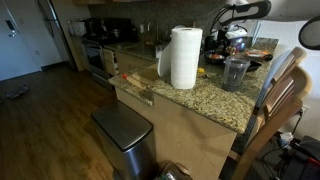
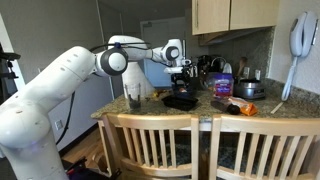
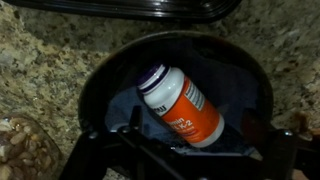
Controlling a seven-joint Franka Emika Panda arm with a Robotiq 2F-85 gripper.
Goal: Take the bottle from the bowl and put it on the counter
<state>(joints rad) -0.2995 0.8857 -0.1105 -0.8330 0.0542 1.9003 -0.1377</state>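
The white arm (image 2: pixel 60 85) rises from low down to a bent elbow, then runs level; the wrist turns the gripper (image 2: pixel 181 80) straight downward; in the wrist view its dark fingers (image 3: pixel 128 128) seem spread wide apart.

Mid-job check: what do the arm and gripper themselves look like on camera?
The arm is glossy white, built of thick rounded segments, with a round grey cap at one joint. The gripper is black and blocky. A dark cable loops along the arm; markings are too small to read.

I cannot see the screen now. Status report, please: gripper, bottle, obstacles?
Gripper above bowl, jaws open, holding nothing. Orange bottle lying on its side inside bowl, not yet on counter. Nothing covers bottle.
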